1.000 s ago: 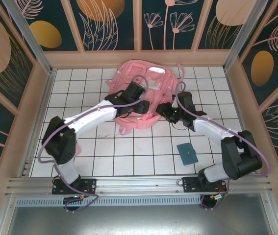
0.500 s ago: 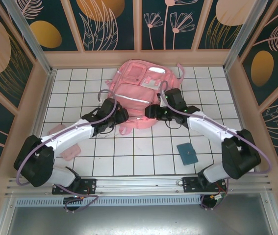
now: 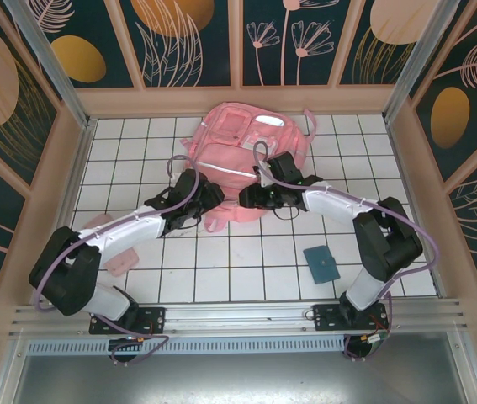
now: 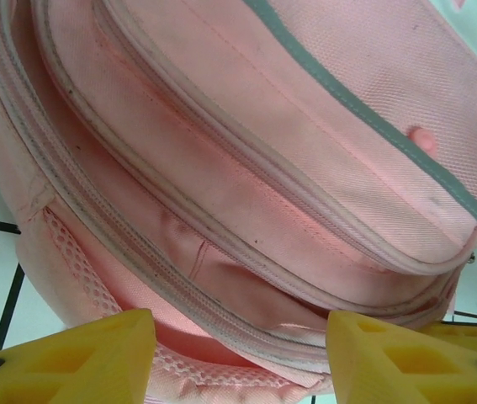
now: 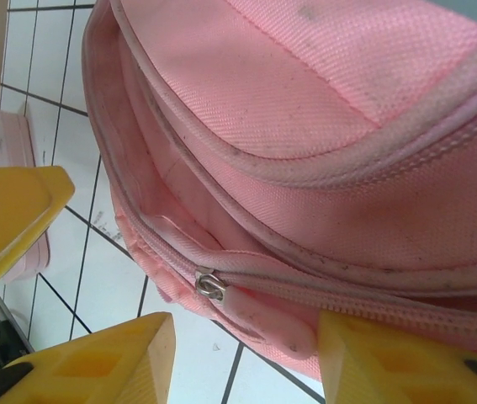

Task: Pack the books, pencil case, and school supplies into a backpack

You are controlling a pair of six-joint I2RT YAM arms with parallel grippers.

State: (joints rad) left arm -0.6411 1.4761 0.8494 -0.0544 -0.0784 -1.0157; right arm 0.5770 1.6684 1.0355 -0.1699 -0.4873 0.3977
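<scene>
Backpack lies at far centre of table, front pockets up. Left gripper sits at its near-left edge, jaws spread; in the left wrist view the zip opening is just ahead of the fingers. Right gripper sits at the near edge, jaws spread, zip pull between them, not gripped. Teal card lies near the right arm. Pink case is partly under the left arm.

Backpack lies at far centre of table. Left gripper at its near-left edge, right gripper at its near-right edge. Small flat pad nearer, to right, well apart. Flat case to left, beside left arm.
</scene>
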